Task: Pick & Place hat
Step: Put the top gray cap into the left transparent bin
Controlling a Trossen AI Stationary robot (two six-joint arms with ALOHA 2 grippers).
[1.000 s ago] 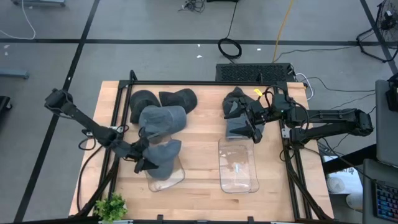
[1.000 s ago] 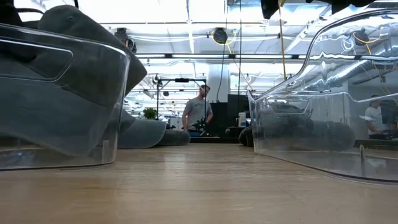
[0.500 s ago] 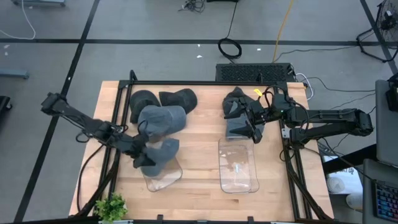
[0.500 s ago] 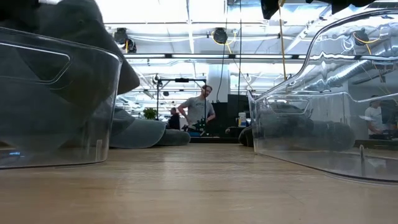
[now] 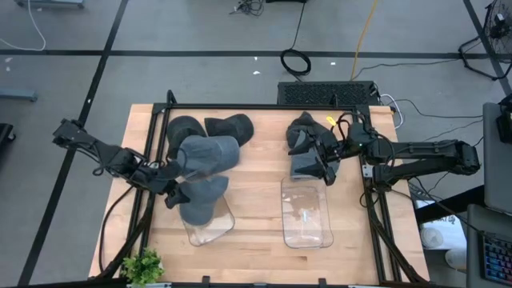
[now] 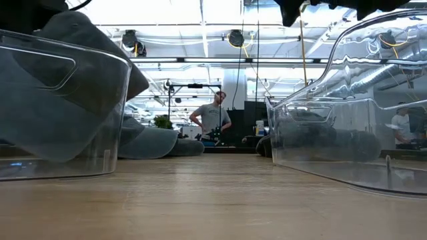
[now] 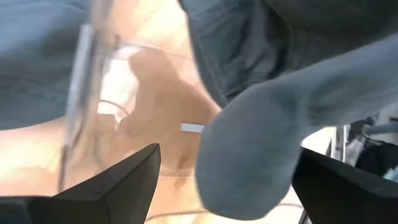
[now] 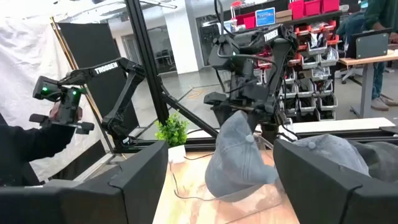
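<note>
At seven o'clock on the table (image 5: 256, 136), one grey hat (image 5: 202, 198) already sits half in the left clear bin (image 5: 214, 230) beside the spread left gripper (image 5: 177, 194) — the right gripper (image 5: 324, 157), jaws apart at two o'clock over another hat (image 5: 305, 165), has the right bin (image 5: 306, 213) left to fill.

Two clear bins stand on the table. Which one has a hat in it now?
The left clear bin, next to the left claw. A grey hat sits in it, rising over its rim. The right clear bin holds no hat; its hats lie behind it on the table.
</note>
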